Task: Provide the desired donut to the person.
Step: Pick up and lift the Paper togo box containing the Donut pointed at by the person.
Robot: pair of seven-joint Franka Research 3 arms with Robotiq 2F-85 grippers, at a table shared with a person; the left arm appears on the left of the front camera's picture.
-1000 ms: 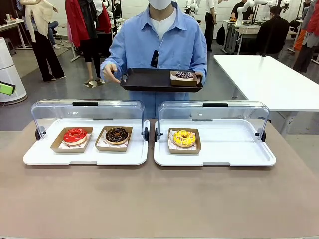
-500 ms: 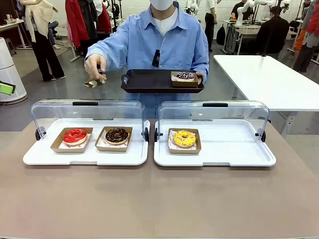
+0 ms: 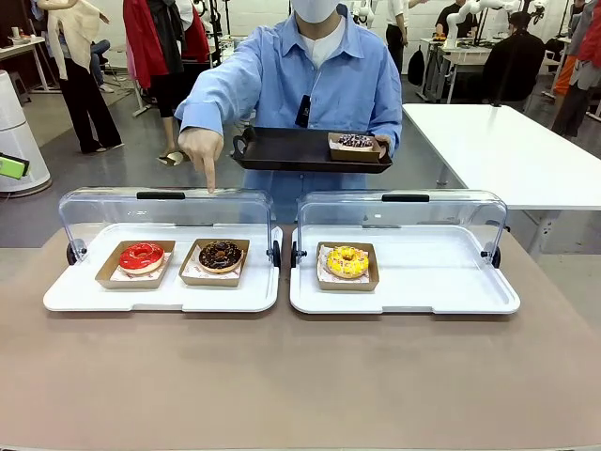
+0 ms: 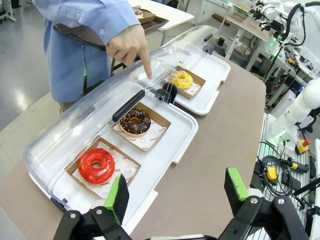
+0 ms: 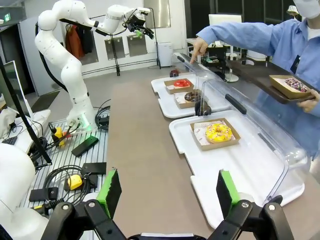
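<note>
My left claw [image 4: 176, 192] is spread wide with nothing between its green pads, hanging over the table [image 3: 282, 376] off the outer end of the left case [image 3: 160, 296]. My right claw [image 5: 167, 192] is just as wide apart and just as empty.

The left case is a white tray with a clear lid [image 3: 103, 207] swung up at its far side, with a black handle [image 3: 161, 195] along the top. The chocolate donut [image 3: 221, 254] lies inside, at the end of the left case nearest the right case [image 3: 441, 272], and a red donut [image 3: 141, 256] is beside it toward the outer end. On my side of the left case nothing covers either one. The raised lid stands between them and the person [image 3: 319, 85], who is beyond the left case's far side.

The person's pointing hand [image 3: 200, 146] is over the left case's lid, forefinger straight down, roughly above the chocolate donut. The other hand holds a black tray [image 3: 282, 150] carrying a sprinkled donut [image 3: 355, 141] in a cardboard boat. The right case sits just beside the left case and holds a yellow donut [image 3: 346, 261]. A white table [image 3: 507, 150] stands well beyond it.

The chocolate donut lies flat, hole upward, in a brown cardboard boat set square to the left case's edges. Being round, it has no long axis I can name. The paper under it carries small red print, too small for me to read.
</note>
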